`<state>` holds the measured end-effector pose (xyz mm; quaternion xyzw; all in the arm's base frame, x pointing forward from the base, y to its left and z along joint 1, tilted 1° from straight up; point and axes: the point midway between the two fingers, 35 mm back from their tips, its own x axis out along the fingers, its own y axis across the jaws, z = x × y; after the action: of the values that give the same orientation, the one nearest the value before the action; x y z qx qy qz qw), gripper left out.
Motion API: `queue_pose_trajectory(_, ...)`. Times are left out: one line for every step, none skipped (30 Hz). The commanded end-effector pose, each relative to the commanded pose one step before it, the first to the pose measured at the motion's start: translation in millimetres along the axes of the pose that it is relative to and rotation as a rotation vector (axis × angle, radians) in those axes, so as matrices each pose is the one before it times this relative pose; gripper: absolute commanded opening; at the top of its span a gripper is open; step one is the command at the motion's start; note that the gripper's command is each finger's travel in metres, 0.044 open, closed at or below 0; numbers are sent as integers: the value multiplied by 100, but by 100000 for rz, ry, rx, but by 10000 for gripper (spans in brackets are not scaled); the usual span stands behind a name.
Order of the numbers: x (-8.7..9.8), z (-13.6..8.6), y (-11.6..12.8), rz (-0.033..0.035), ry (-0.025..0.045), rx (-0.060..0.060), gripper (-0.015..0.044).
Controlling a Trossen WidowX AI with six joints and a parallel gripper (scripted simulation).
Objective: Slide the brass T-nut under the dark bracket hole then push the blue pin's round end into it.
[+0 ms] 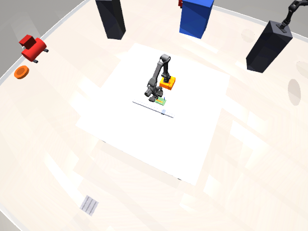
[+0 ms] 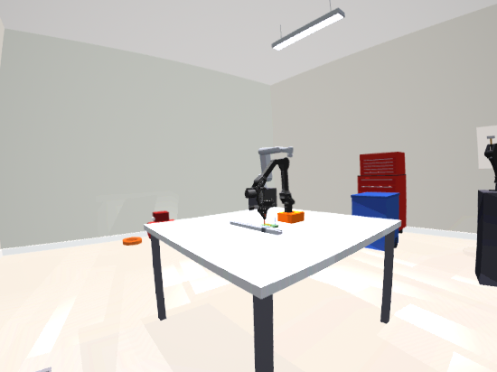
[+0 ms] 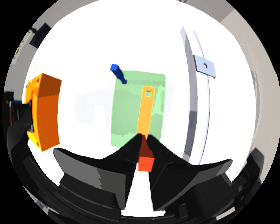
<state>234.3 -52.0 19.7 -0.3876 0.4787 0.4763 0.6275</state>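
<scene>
Nearest in the wrist view, the gripper (image 3: 144,136) (image 2: 265,218) is clamped on the orange handle (image 3: 145,161) of the brass T-nut (image 3: 145,112), which is over the green tray (image 3: 122,131) (image 1: 163,104). The blue pin (image 3: 118,74) stands at the tray. To the right of the tray in the wrist view lies the aluminum rail (image 3: 191,120) (image 1: 148,106) (image 2: 246,226) with its bracket (image 3: 200,64) (image 1: 163,111); only the wrist view shows the bracket's hole.

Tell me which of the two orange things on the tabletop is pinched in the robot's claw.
The small orange-red handle, between the claw's fingertips; the bigger orange block sits under the arm.
</scene>
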Motion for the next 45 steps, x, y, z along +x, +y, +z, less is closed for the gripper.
queue_pose_trajectory(138,34,135,444,-391,-333,-150)
queue_pose_trajectory(-44,27,-44,-142,-38,294,-150)
queue_pose_trajectory(-74,46,-74,-237,-65,490,-150)
queue_pose_trajectory(-89,56,-89,-285,-81,592,-150)
queue_pose_trajectory(-90,57,-88,-285,-84,592,-150)
queue_pose_trajectory(-125,58,-80,-220,-66,455,-150)
queue_pose_trajectory(-144,33,-28,12,5,-33,-150)
queue_pose_trajectory(-145,33,-25,19,7,-47,-150)
queue_pose_trajectory(-145,33,-24,19,7,-47,-150)
queue_pose_trajectory(-146,33,-23,19,7,-47,-150)
queue_pose_trajectory(-146,36,-20,19,7,-47,-150)
queue_pose_trajectory(-146,36,-19,19,7,-47,-150)
queue_pose_trajectory(-147,36,-18,19,7,-47,-150)
queue_pose_trajectory(-147,36,-17,19,7,-47,-150)
queue_pose_trajectory(-147,36,-16,19,7,-47,-150)
queue_pose_trajectory(-148,37,-15,20,7,-47,-150)
queue_pose_trajectory(-148,37,-13,20,7,-47,-150)
queue_pose_trajectory(-149,37,-12,20,7,-47,-150)
queue_pose_trajectory(-149,37,-11,20,7,-47,-150)
queue_pose_trajectory(-149,37,-10,20,6,-47,-150)
queue_pose_trajectory(-149,37,-14,19,6,-47,-150)
queue_pose_trajectory(-150,37,-13,19,6,-47,-150)
queue_pose_trajectory(-150,37,-12,19,6,-47,-150)
queue_pose_trajectory(-150,38,-11,19,6,-47,-150)
queue_pose_trajectory(-151,38,-10,19,6,-47,-150)
queue_pose_trajectory(-151,38,-9,20,6,-47,-150)
queue_pose_trajectory(-151,38,-8,20,6,-47,-150)
queue_pose_trajectory(-152,38,-7,20,6,-47,-150)
queue_pose_trajectory(-152,39,-5,20,6,-47,-150)
queue_pose_trajectory(-152,39,-4,20,6,-46,-150)
queue_pose_trajectory(-152,38,-7,21,6,-47,-150)
queue_pose_trajectory(-153,39,-6,21,6,-47,-150)
queue_pose_trajectory(-153,39,-5,21,6,-47,-150)
queue_pose_trajectory(-153,39,-4,21,6,-47,-150)
queue_pose_trajectory(-153,39,-3,21,6,-47,-150)
queue_pose_trajectory(-154,39,-1,21,6,-47,-150)
queue_pose_trajectory(-154,39,0,21,6,-47,-150)
queue_pose_trajectory(-154,40,1,21,6,-47,-150)
queue_pose_trajectory(-154,40,2,22,6,-47,-150)
queue_pose_trajectory(-155,40,3,22,6,-47,-150)
queue_pose_trajectory(-155,39,2,22,6,-47,-150)
queue_pose_trajectory(-155,40,3,22,6,-47,-150)
queue_pose_trajectory(-155,40,4,22,6,-47,-150)
queue_pose_trajectory(-155,40,5,22,6,-47,-150)
queue_pose_trajectory(-156,40,6,22,6,-47,-150)
